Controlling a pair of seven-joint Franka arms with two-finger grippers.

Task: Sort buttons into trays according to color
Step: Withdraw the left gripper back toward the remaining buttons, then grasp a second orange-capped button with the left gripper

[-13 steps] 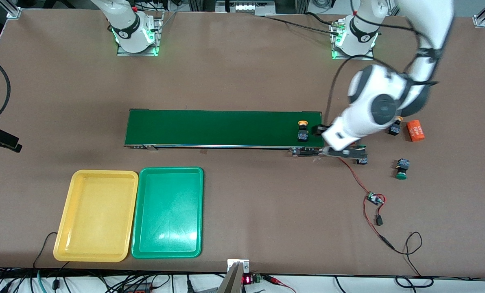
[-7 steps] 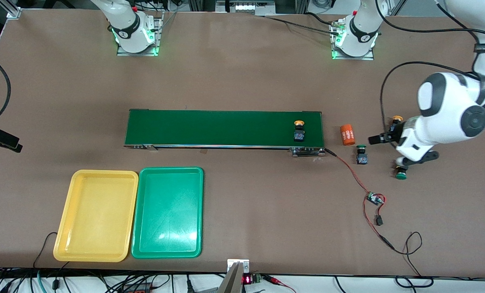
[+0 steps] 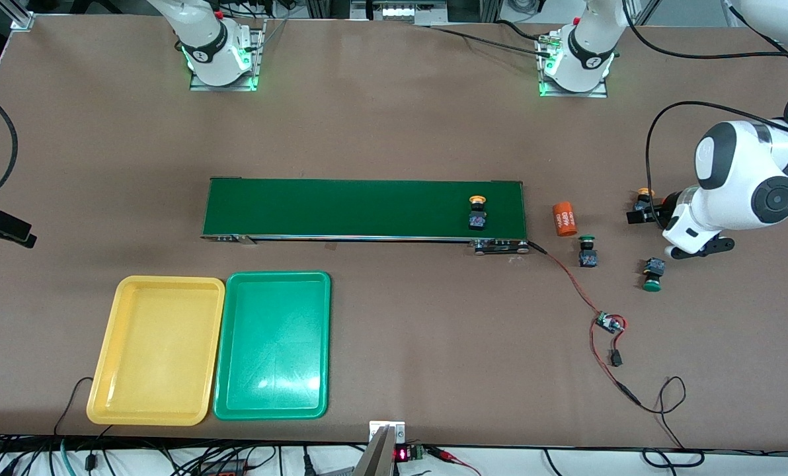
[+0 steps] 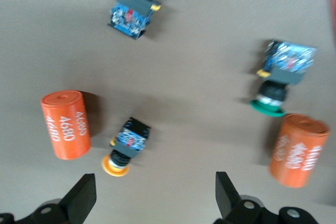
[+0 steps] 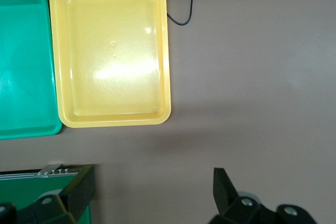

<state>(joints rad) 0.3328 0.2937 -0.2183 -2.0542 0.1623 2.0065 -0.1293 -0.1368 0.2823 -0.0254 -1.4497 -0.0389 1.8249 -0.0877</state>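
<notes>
One yellow-capped button (image 3: pixel 478 213) rides the dark-green conveyor belt (image 3: pixel 361 208) near its end toward the left arm. A second yellow button (image 3: pixel 644 193) (image 4: pixel 126 148) lies on the table under my left gripper (image 3: pixel 634 217) (image 4: pixel 155 198), which hangs open and holds nothing. Two green-capped buttons (image 3: pixel 587 250) (image 3: pixel 652 274) lie nearer the front camera; one green button (image 4: pixel 278 77) shows its cap in the left wrist view. The yellow tray (image 3: pixel 159 350) (image 5: pixel 113 51) and the green tray (image 3: pixel 274 344) (image 5: pixel 23 61) sit side by side, both bare. My right gripper (image 5: pixel 152 195) waits open, high over the table.
An orange numbered cylinder (image 3: pixel 564 218) (image 4: pixel 299 150) lies off the belt's end; another orange cylinder (image 4: pixel 65 124) lies beside the yellow button under my left hand. A small circuit board (image 3: pixel 609 322) on red wires trails from the conveyor toward the front edge.
My left arm swung from the conveyor's end out toward its own end of the table, over the loose buttons. The button on the belt drifted toward the right arm's end. Both grippers stayed open.
</notes>
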